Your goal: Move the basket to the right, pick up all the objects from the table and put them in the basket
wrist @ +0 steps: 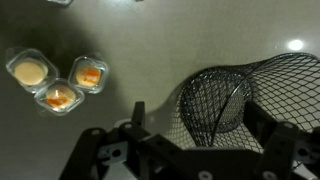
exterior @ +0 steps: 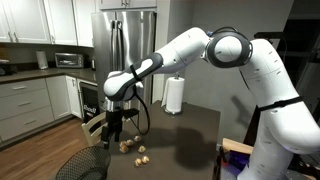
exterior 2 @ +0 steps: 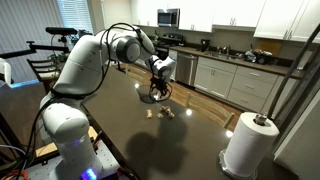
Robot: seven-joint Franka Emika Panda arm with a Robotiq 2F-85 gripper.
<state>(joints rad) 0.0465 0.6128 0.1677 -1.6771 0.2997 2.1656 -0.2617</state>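
1. Over the worktop (exterior: 190, 135), towards the end away from the paper towel roll (exterior: 174, 95), the gripper (exterior: 115, 130) hangs with jaws spread wide.
2. The wire-mesh basket (wrist: 235, 90) sits right at its fingers; contact unclear.
3. Three small clear cups (wrist: 60, 97) with tan or orange filling cluster beside the basket.

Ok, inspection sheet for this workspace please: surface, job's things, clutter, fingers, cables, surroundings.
Surface: dark glossy table.
Job's things: mesh basket on the table under the gripper; small tan objects beside it, none seen inside.
Clutter: paper towel roll, upright, apart from the basket.
Fingers: open, fingers near the basket's rim; contact unclear.
Cables: black cable looping at the wrist.
Surroundings: kitchen; fridge, cabinets.
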